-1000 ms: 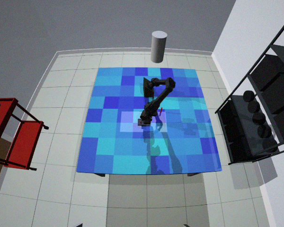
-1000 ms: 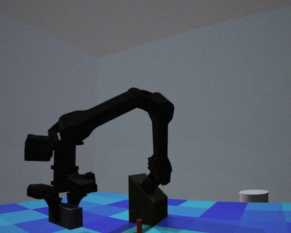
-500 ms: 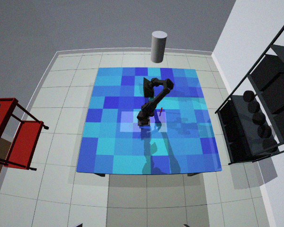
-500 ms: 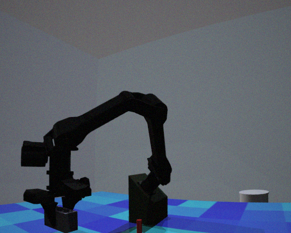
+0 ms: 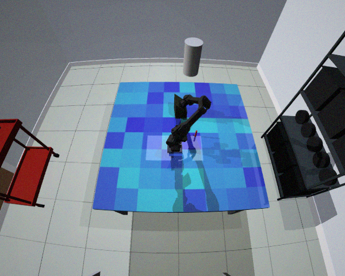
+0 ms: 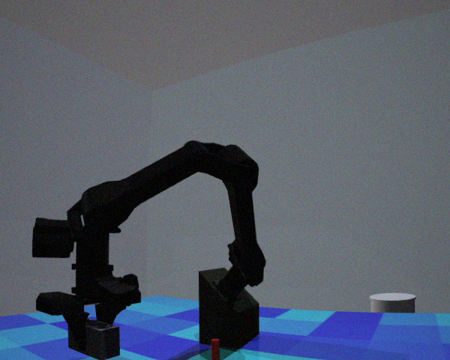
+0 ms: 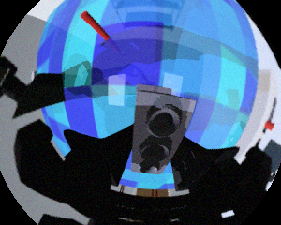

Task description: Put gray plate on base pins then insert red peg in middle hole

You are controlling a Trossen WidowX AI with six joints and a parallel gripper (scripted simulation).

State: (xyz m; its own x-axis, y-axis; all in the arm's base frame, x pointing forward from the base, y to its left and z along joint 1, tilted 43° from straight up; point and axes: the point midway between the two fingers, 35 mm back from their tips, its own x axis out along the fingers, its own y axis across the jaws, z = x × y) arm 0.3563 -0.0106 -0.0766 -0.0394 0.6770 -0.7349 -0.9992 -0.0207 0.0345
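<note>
My gripper (image 5: 173,145) (image 6: 90,334) (image 7: 152,127) is shut on the gray plate (image 6: 103,343) (image 7: 142,110) and holds it above the table. Dark round holes show in the plate's face in the wrist view. In the top view a grey block (image 5: 174,150) shows under the gripper; whether it is the plate or the base I cannot tell. The base is mostly hidden behind the plate and gripper, and its pins and their fit to the holes are not clear. The red peg (image 5: 195,135) (image 6: 215,349) (image 7: 95,25) stands upright, apart from the gripper.
The robot's dark mount (image 5: 180,108) (image 6: 227,325) stands farther back on the blue patchwork table (image 5: 160,197) (image 6: 159,344). A grey cylinder (image 5: 192,57) (image 6: 391,304) is beyond the table. A red cart (image 5: 30,175) and a dark shelf (image 5: 291,154) stand at the sides.
</note>
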